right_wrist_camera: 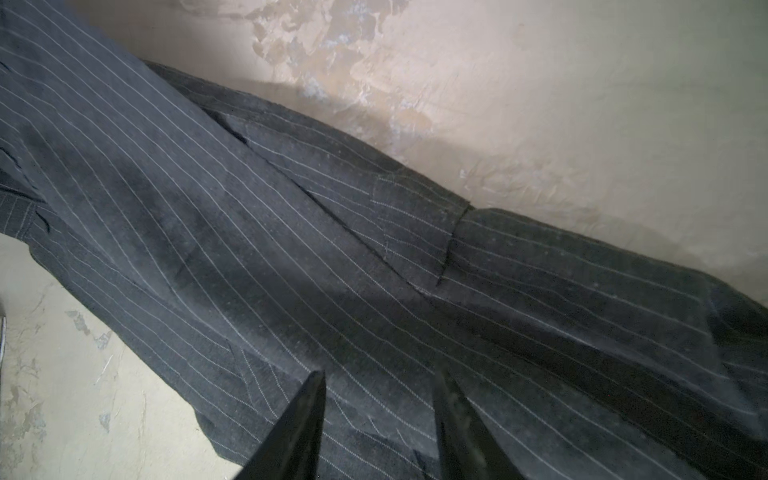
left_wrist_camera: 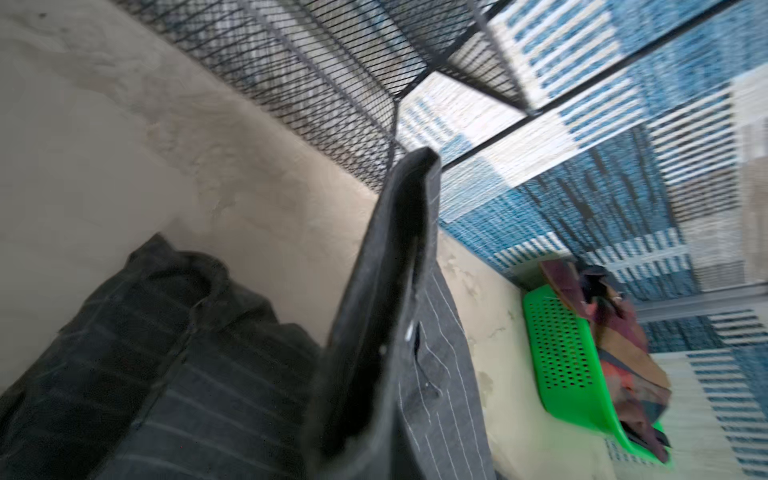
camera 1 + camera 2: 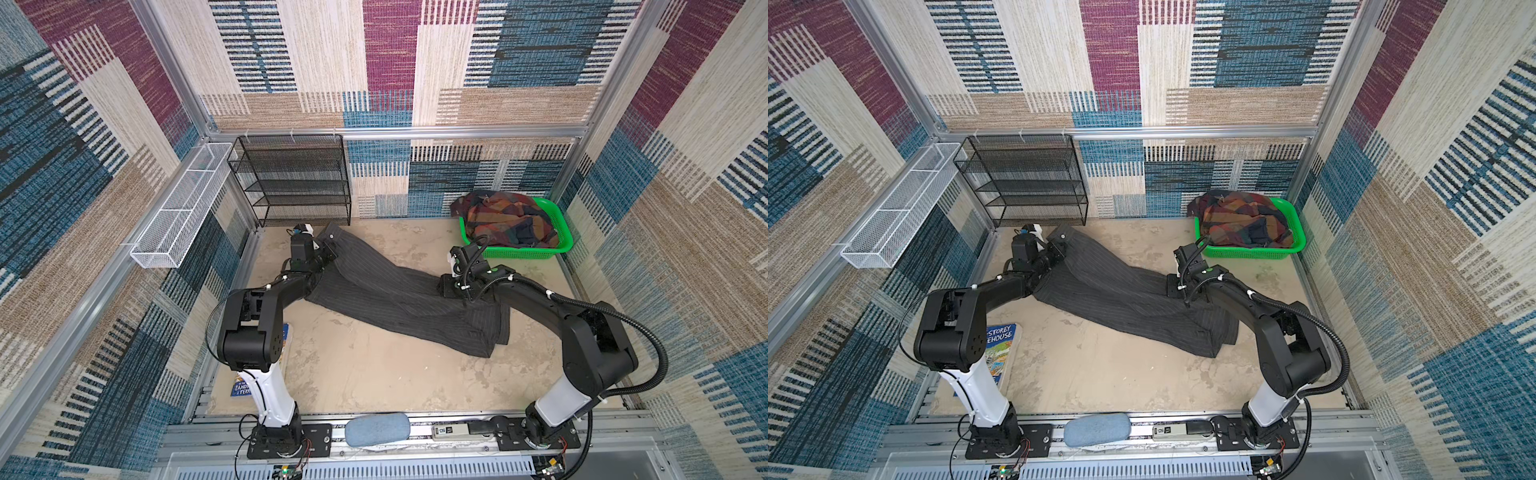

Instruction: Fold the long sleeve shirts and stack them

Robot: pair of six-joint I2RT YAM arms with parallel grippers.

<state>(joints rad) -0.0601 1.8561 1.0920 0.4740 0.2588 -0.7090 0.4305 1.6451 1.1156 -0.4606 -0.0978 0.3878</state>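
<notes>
Pinstripe shirt [image 3: 395, 299] spread out — plaid shirt [image 3: 511, 224] crumpled.

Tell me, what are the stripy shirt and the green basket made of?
Striped shirt: probably woven cloth, matte charcoal; it drapes and creases, with thin pale threads running through. Green basket: looks like plastic, smooth and slightly glossy, its wall punched with rows of small holes.
</notes>
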